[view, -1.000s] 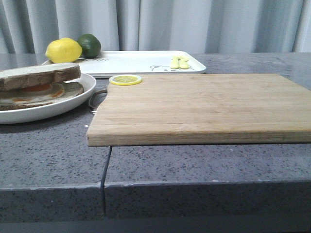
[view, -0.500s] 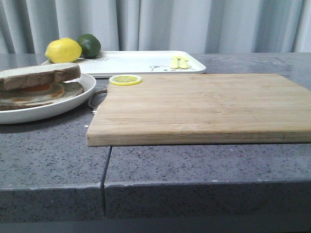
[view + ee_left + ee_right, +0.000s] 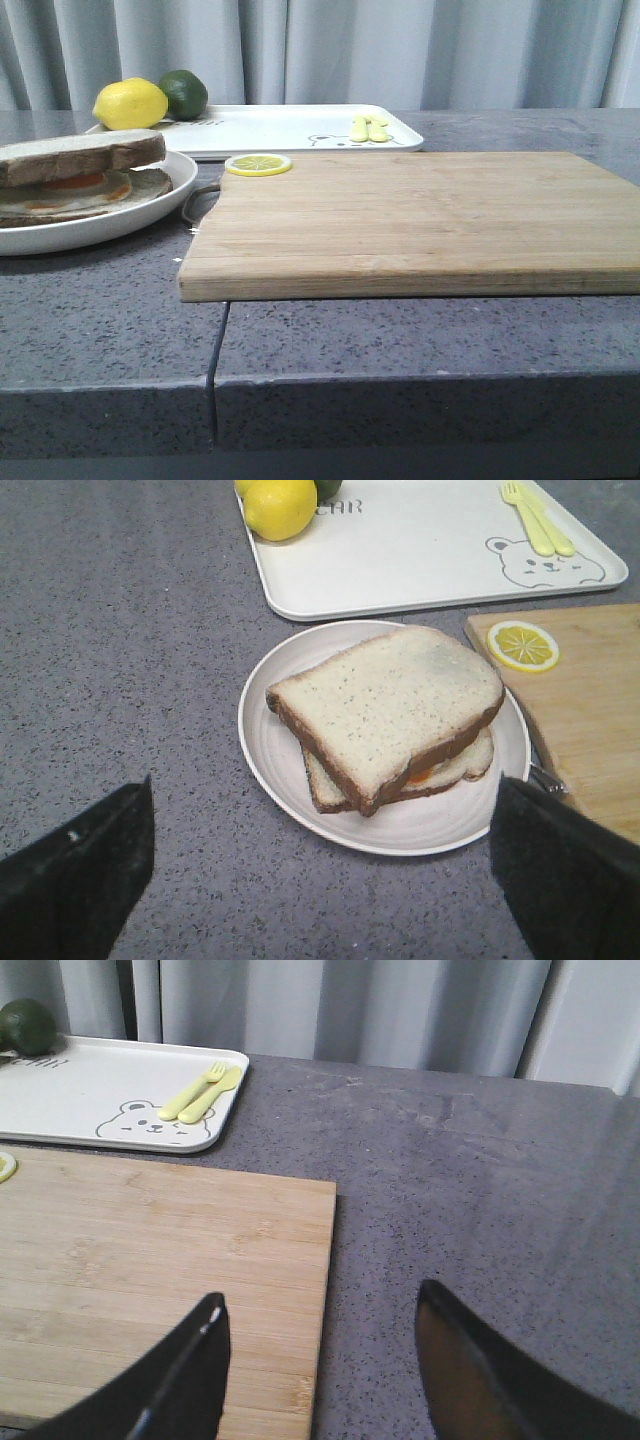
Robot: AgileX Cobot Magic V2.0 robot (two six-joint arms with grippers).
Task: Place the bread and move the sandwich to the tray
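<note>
Front view: sandwich [image 3: 75, 180] on plate [image 3: 150, 215] | left jaws spread wide, right part open, holding nothing

Front cam low at table edge; wrist cams look down; all share tray [image 3: 290, 128].

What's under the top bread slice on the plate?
Under the bread lies a thinner slice with a bit of orange yolk at the edge; a pale, meat-like slice of the filling shows at the open side.
</note>
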